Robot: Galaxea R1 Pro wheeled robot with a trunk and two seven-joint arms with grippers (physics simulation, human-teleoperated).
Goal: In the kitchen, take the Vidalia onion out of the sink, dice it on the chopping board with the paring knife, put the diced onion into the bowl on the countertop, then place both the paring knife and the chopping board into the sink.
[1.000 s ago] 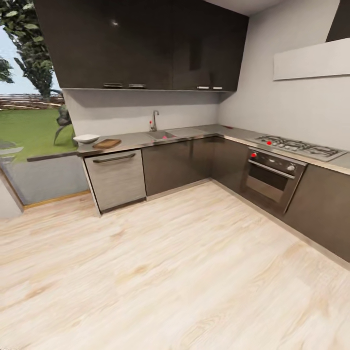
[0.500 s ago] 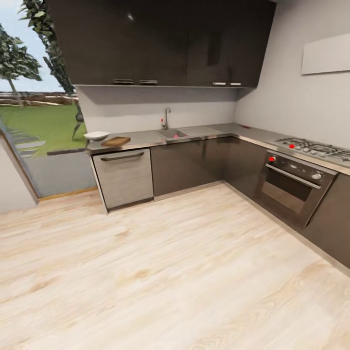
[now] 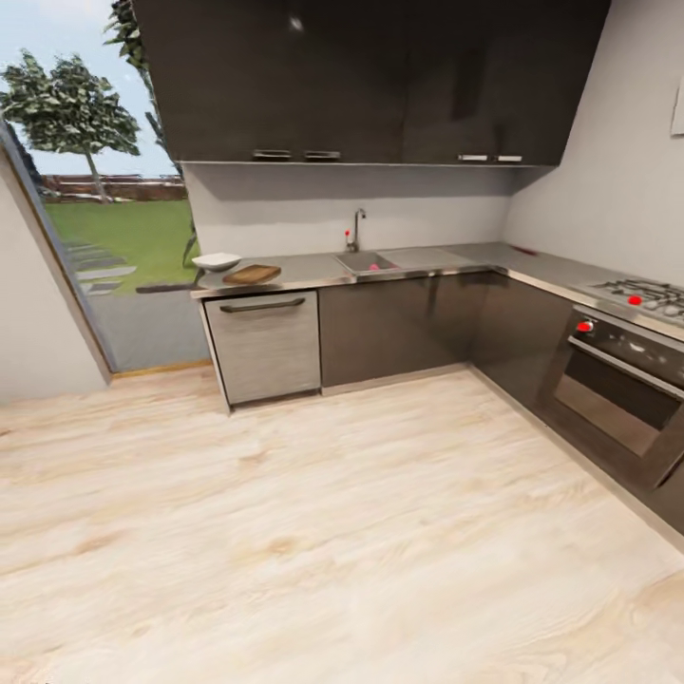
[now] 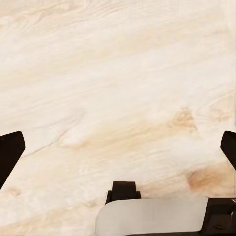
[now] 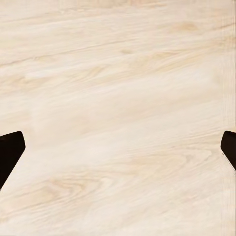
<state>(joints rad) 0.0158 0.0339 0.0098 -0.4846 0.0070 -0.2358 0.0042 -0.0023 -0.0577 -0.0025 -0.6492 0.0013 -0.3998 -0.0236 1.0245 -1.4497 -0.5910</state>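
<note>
Across the room, the grey countertop [image 3: 304,274] runs along the far wall. The sink [image 3: 366,263] is set in it, with a chrome tap and a small pinkish Vidalia onion [image 3: 373,267] inside. Further left lie the brown chopping board [image 3: 252,275] and the white bowl [image 3: 217,261]. The paring knife is too small to make out. My left gripper [image 4: 118,147] hangs open over the wooden floor with nothing between its fingers. My right gripper [image 5: 118,147] is open over the floor too.
Pale wooden floor [image 3: 313,513] lies between me and the cabinets. A steel dishwasher front [image 3: 264,344] sits under the board. An oven [image 3: 617,389] and hob [image 3: 651,296] stand along the right wall. A glass door [image 3: 95,237] opens on a garden at left.
The head view has swung to the left: counter, sink and oven have all shifted right in the picture, and more of the garden door shows. Nothing on the counter has moved.
</note>
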